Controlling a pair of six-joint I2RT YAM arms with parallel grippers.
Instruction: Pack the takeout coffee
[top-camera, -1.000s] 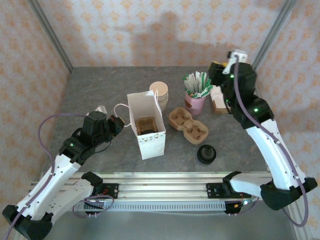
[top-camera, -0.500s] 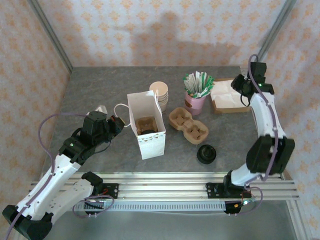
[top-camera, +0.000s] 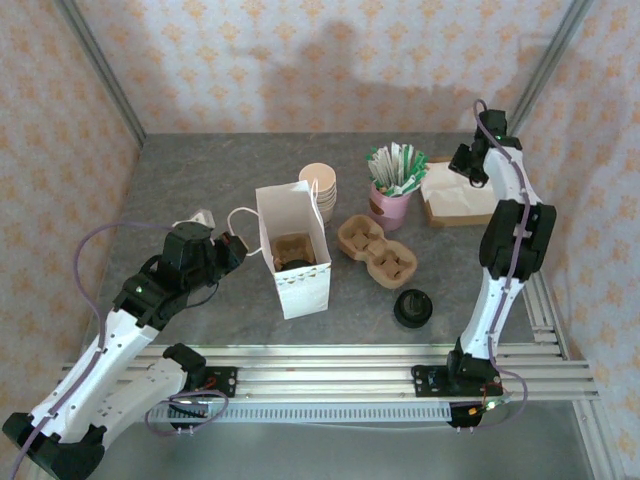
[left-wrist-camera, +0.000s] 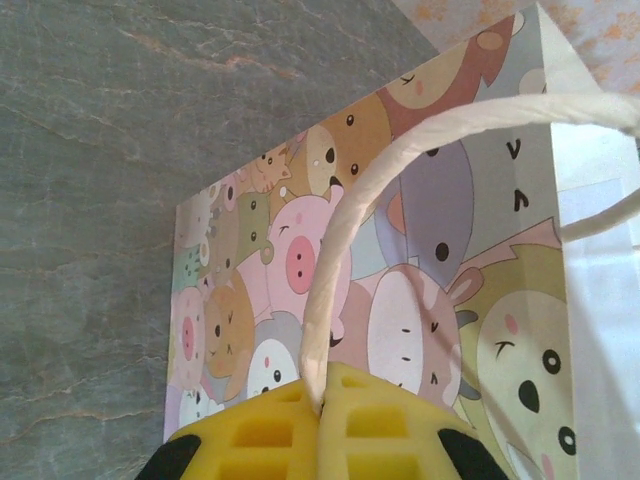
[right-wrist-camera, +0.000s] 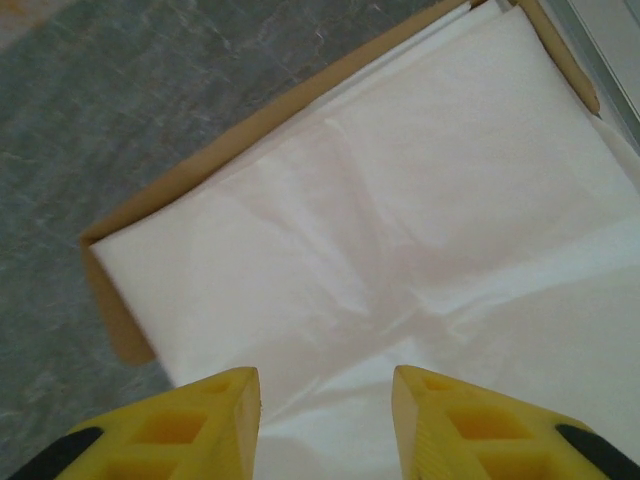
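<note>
Grey table (top-camera: 200, 180): left gripper (left-wrist-camera: 322, 405) was clamped on the bag (left-wrist-camera: 280, 270) handle (left-wrist-camera: 353, 225), right gripper (right-wrist-camera: 322, 385) was spread above napkins (right-wrist-camera: 420, 200); bag could be toppled by any tug.

Matt stone-veined table (left-wrist-camera: 120, 150); smooth printed paper bag (left-wrist-camera: 420, 320) with twisted paper handle (left-wrist-camera: 345, 240); creased white napkins (right-wrist-camera: 420, 220).

The paper bag (top-camera: 293, 262) is taken as the landmark. Just behind it a stack of cups (top-camera: 320, 185) is set. To its right a cup carrier (top-camera: 377, 250) is laid, with a stack of lids (top-camera: 412, 308) nearer. Farther right and behind, a holder of packets (top-camera: 393, 195) and a napkin box (right-wrist-camera: 108, 305) are placed side by side.
</note>
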